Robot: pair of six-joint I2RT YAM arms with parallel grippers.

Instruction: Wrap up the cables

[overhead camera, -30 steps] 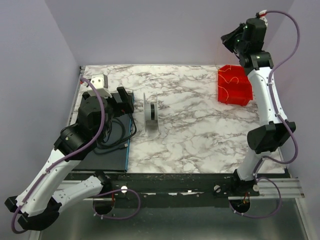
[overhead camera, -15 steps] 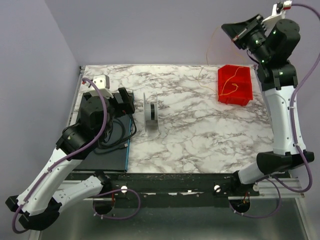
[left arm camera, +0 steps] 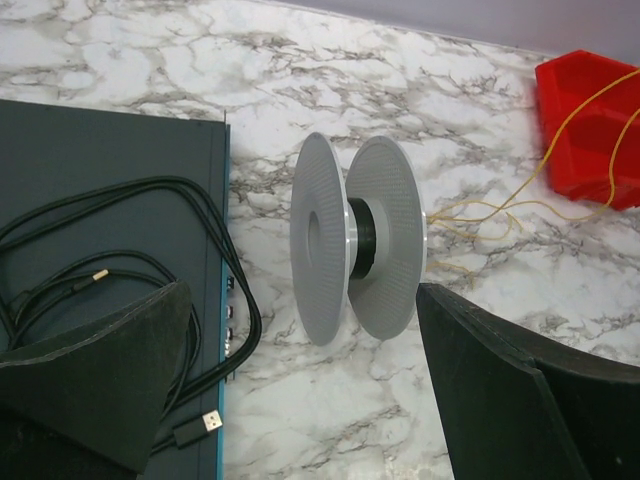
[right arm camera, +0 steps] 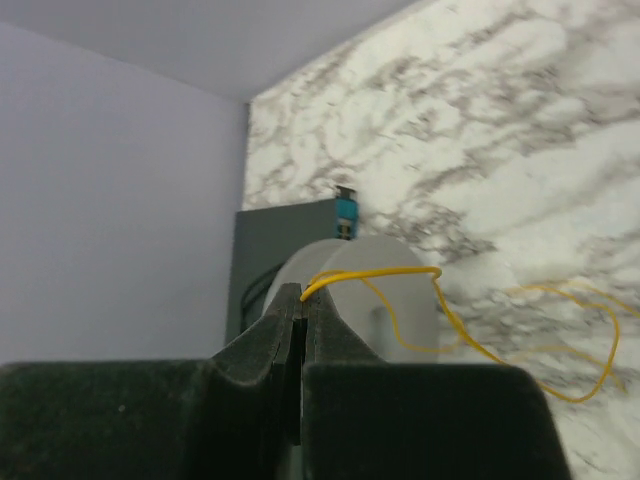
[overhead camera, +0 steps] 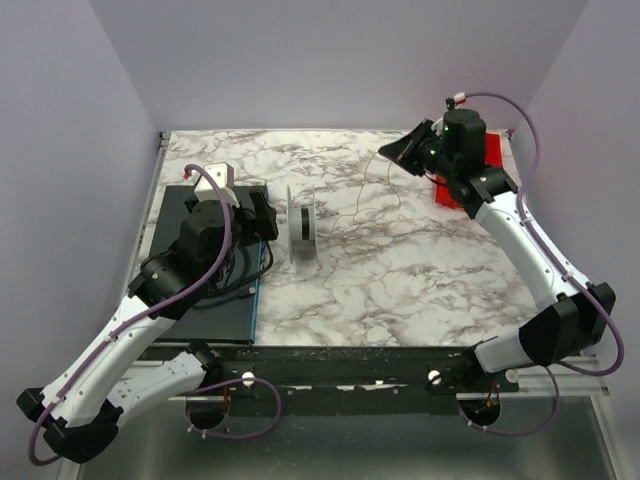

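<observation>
The cable is a thin yellow wire [overhead camera: 366, 200]. It hangs in loose loops from my right gripper down to the marble near the grey spool [overhead camera: 302, 232]. My right gripper [overhead camera: 396, 152] is shut on one end of the wire [right arm camera: 400, 272] and holds it above the table, right of the spool [right arm camera: 392, 292]. My left gripper [overhead camera: 263, 216] is open and empty, well above the table beside the spool's left side. In the left wrist view the spool [left arm camera: 358, 240] stands upright on its rims between my wide-apart fingers [left arm camera: 110, 375], with the wire [left arm camera: 500, 212] lying to its right.
A dark board [overhead camera: 215, 300] with coiled black cords [left arm camera: 120, 230] and a USB plug [left arm camera: 205, 422] lies left of the spool. The red bin [left arm camera: 590, 110] sits at the back right. Purple walls close in the back and sides.
My right arm has swung down from high over the red bin and leftward toward the spool, drawing the wire out across the table. My left arm has shifted slightly toward the spool.
</observation>
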